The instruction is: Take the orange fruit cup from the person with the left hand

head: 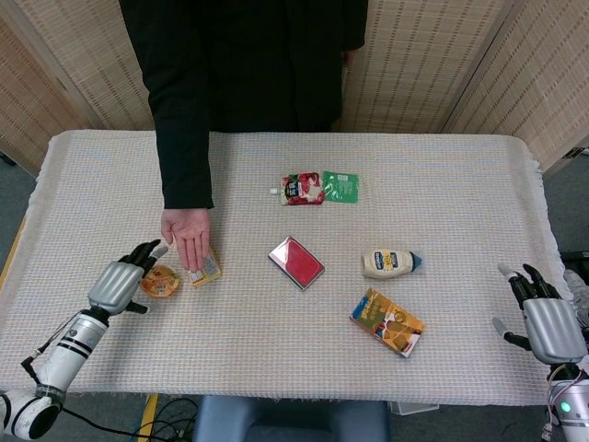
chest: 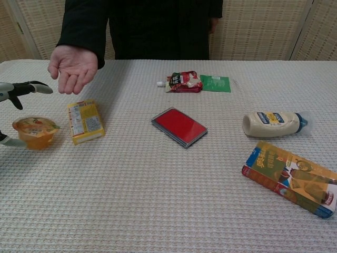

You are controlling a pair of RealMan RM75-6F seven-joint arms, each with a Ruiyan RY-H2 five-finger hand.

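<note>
A: Item one, orange fruit cup (chest: 36, 132). Location?

B: Standing upright on the table (head: 460, 166) at the near left, just left of the yellow carton (chest: 84, 121). The person's hand (chest: 73, 67) hangs open, palm showing, over the far side of that carton, apart from the cup.

A: Handling notes?

B: Judged light, a thin plastic tub with a film lid; the wall would likely dent under a hard squeeze and the smooth side may slip. Best held round the side wall below the rim, thumb against fingers, kept level.

A: Left hand (head: 122, 281)?

B: Fingers spread, none wrapped round the cup. In the chest view a dark finger (chest: 32, 87) reaches above and beyond the cup, and a pale digit lies low at its left side; whether that one touches the wall I cannot tell. It grips nothing.

A: Right hand (head: 548, 322)?

B: Near right edge of the table, fingers apart, holding nothing.

A: Remaining stock?

B: Red flat case (head: 295, 262) mid-table; red pouch (head: 303, 189) and green sachet (head: 341, 186) beyond it; mayonnaise bottle (head: 390, 263) lying on its side to the right; orange-and-blue box (head: 386, 321) near right.
</note>
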